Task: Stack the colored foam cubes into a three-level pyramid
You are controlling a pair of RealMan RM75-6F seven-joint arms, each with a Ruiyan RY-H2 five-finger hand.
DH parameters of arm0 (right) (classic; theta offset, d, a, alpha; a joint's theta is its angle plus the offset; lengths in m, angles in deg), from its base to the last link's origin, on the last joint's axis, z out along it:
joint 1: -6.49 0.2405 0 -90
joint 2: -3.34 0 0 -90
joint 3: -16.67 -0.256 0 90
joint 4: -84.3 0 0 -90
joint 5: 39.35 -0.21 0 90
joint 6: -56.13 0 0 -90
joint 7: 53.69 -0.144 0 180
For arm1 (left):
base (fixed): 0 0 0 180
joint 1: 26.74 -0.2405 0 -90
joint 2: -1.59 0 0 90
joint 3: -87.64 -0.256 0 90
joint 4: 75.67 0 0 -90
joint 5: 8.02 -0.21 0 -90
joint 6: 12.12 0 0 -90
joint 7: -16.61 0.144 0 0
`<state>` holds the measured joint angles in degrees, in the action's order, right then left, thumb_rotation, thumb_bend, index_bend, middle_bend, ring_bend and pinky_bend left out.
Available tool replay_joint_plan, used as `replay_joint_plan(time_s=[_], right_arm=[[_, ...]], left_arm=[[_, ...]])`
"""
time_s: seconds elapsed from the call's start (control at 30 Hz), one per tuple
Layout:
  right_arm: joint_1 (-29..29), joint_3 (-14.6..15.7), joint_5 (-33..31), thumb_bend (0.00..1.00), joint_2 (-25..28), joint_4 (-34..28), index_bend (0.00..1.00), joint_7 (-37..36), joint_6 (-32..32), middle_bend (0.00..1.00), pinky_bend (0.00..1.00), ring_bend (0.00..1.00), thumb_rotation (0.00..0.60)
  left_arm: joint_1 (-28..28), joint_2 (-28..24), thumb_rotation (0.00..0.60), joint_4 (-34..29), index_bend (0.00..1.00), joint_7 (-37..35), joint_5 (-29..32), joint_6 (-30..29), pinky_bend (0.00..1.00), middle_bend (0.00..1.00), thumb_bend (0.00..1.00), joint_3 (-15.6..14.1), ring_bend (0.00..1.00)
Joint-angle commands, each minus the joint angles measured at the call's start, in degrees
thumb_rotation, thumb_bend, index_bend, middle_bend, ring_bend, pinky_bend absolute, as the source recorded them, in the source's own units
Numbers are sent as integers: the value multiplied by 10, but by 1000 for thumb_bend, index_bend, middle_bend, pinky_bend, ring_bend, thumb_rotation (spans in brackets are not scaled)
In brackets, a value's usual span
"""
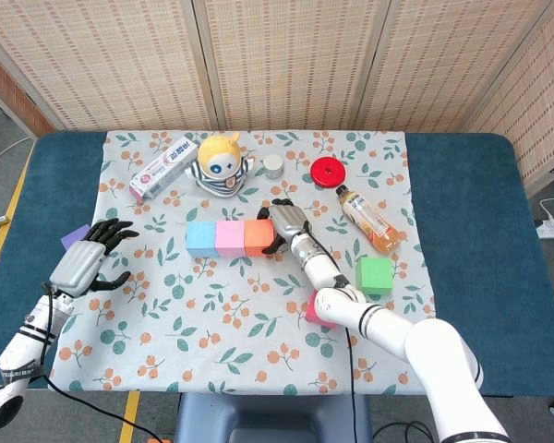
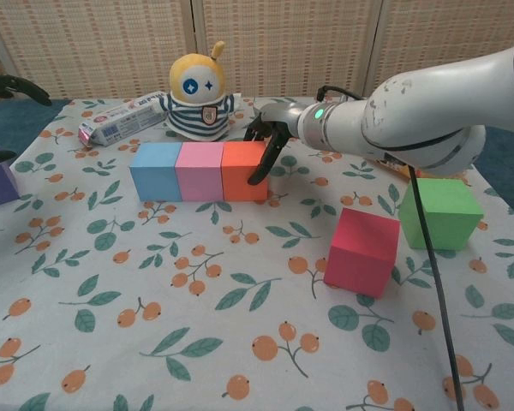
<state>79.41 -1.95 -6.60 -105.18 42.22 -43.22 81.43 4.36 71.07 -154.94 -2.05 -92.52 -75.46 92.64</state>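
A blue cube (image 1: 201, 238), a pink cube (image 1: 230, 238) and an orange cube (image 1: 257, 236) stand side by side in a row on the floral cloth. My right hand (image 1: 288, 224) holds the orange cube (image 2: 242, 169) at its right end, thumb on the near face and fingers curled over the far edge. A red cube (image 2: 361, 251) and a green cube (image 2: 439, 214) sit apart at the near right; my right forearm partly hides the red cube in the head view. My left hand (image 1: 90, 258) hovers open at the left, beside a purple cube (image 1: 74, 237).
Behind the row stand a yellow doll (image 1: 222, 162), a toothpaste box (image 1: 162, 168), a small white jar (image 1: 273, 165) and a red lid (image 1: 329, 171). An orange drink bottle (image 1: 368, 220) lies to the right of my right hand. A cable (image 2: 428, 257) hangs past the green cube.
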Motion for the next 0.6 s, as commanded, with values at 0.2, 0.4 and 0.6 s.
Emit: replay_joint_plan(time_s=[0.2, 0.4, 0.6], right_arm=[[2, -2, -6, 56, -2, -1, 367, 3, 2, 299, 0, 65, 600], [3, 0, -10, 56, -2, 0, 272, 8, 0, 293, 0, 66, 600], [2, 2, -12, 57, 1, -7, 104, 11, -1, 226, 0, 38, 600]], left_arm=[[1, 1, 600, 3, 204, -6, -2, 1, 88, 97, 329, -1, 29], [1, 2, 600, 5, 204, -9, -2, 1, 88, 97, 330, -1, 29], [2, 3, 600, 5, 204, -10, -3, 0, 85, 96, 332, -1, 29]])
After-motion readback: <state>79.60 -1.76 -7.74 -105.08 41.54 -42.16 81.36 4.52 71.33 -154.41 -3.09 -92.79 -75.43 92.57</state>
